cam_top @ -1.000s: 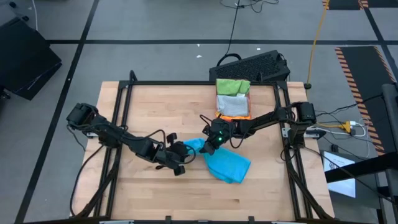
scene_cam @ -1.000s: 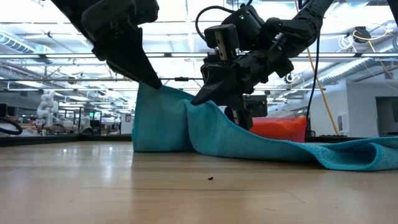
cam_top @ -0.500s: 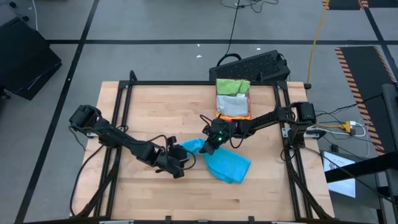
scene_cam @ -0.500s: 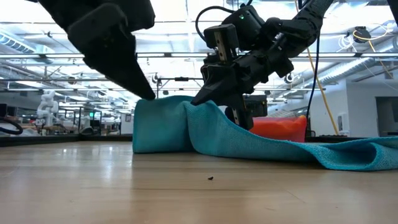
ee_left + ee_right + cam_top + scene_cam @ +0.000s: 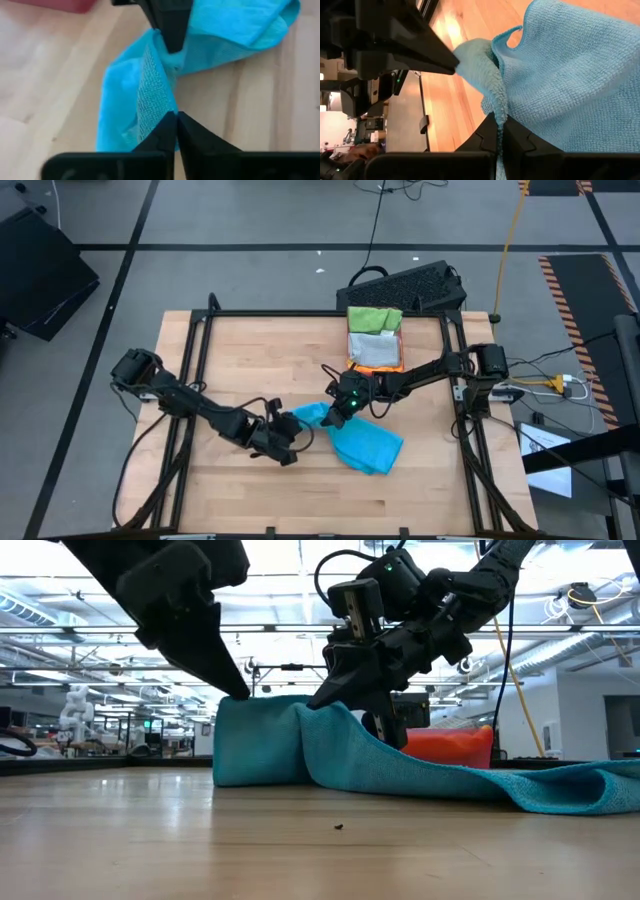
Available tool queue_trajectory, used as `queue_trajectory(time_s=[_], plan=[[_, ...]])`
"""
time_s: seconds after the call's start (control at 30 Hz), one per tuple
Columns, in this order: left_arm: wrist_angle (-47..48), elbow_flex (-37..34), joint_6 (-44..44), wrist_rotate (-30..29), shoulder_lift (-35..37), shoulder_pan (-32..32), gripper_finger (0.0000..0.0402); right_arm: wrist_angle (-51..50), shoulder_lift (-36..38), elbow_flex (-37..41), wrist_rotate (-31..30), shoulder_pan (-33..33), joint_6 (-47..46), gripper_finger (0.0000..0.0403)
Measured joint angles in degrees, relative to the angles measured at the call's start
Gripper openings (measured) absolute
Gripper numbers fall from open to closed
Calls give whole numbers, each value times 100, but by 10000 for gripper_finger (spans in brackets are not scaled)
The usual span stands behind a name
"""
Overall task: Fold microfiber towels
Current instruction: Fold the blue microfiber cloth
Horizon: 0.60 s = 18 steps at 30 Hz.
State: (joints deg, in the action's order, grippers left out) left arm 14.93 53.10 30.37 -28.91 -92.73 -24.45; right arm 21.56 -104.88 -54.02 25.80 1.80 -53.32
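A bright blue microfiber towel [image 5: 365, 445] lies crumpled at mid-table, its right part flat on the wood [image 5: 560, 790] and its left part raised in two ridges. My left gripper [image 5: 292, 423] is shut at the left ridge. My right gripper [image 5: 333, 418] is shut on the ridge beside it. The two grippers' tips stand close together over the towel's left end. Green [image 5: 374, 318] and grey [image 5: 377, 352] towels lie stacked on an orange tray [image 5: 352, 363] at the far side. My left gripper pinches the folded edge [image 5: 162, 102] of the towel's left end, only at the free ends of its fingers [image 5: 243, 693]. It comes slanting down from the table's left. That end stands up from the wood as a low, flat-topped ridge. My right gripper pinches the towel's hemmed edge [image 5: 501, 112] between its two fingers. It comes slanting down from the table's right. The cloth rises to the fingertips [image 5: 318, 700] in a peak and falls away slack to the table on the right.
A black case [image 5: 410, 285] lies past the table's far edge behind the tray. Black frame rails [image 5: 200, 340] run along the table's left and right sides. Bare wood [image 5: 270, 360] shows to the left and near side of the towel.
The towel's left ridge was drawn up into a sharp peak under my left fingertips. It has sunk back to a flat top. The right ridge and my right gripper have stayed as they were.
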Motion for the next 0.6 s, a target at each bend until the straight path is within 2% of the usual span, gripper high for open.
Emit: queue_trajectory(time_s=[0.07,0.13,0.43,0.6], plan=[[-20,0,-2,192,0,2,9,0,0,0,1,0,-7,2],[-50,0,29,211,0,-44,25,0,0,0,2,0,-43,2],[16,1,15,-164,-165,-222,191,0,0,0,23,0,-120,2],[-182,6,17,-248,-481,-227,249,-9,-2,0,142,0,-209,2]])
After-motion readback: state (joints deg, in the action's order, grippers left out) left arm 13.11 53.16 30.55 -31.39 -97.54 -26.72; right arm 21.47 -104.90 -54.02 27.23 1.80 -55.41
